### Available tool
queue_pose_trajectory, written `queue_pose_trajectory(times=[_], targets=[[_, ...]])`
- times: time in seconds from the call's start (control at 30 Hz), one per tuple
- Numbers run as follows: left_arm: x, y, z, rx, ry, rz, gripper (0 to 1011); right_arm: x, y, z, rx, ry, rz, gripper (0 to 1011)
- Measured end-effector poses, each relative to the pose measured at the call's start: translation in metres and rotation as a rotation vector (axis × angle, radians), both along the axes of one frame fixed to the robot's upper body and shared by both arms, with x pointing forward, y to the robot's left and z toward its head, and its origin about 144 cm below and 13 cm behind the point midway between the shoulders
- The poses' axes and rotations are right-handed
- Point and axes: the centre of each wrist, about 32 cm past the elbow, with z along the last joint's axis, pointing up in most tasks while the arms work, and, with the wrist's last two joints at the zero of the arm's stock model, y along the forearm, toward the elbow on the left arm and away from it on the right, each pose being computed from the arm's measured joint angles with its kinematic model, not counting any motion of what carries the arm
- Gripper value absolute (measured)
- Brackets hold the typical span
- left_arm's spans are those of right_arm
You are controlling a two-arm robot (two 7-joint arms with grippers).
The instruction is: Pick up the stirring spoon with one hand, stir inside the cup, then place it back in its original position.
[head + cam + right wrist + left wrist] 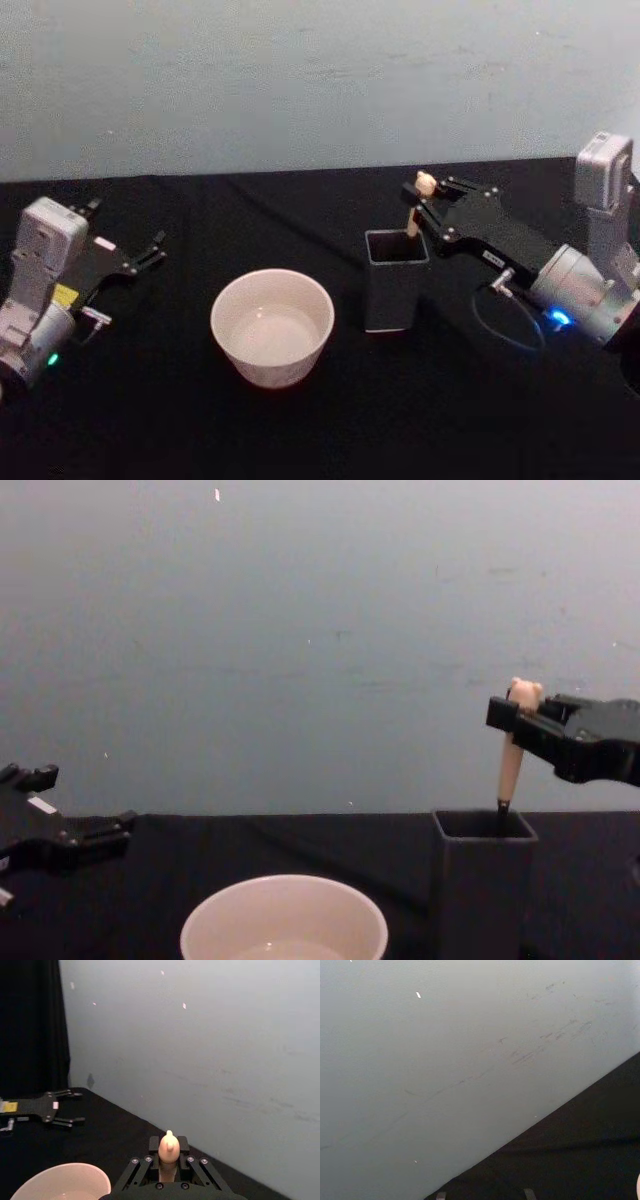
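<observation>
The cup stands on the table, near the middle and toward the front. The holder stands just beside it on the right, a little farther back. The spoon is held up with its tip just in the holder's mouth and its top above the rim. The right gripper reaches in from the right and clasps that top. The left gripper is well to the left of the cup.
</observation>
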Motion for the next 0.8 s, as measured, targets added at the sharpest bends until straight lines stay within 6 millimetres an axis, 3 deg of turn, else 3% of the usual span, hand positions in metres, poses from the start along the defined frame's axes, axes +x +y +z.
queue_pose_trajectory(times=[0.8], targets=[[0.000,0.000,0.000,0.000,0.000,0.000,1001,-0.008,0.013,-0.020,0.028,0.117,-0.044,212]])
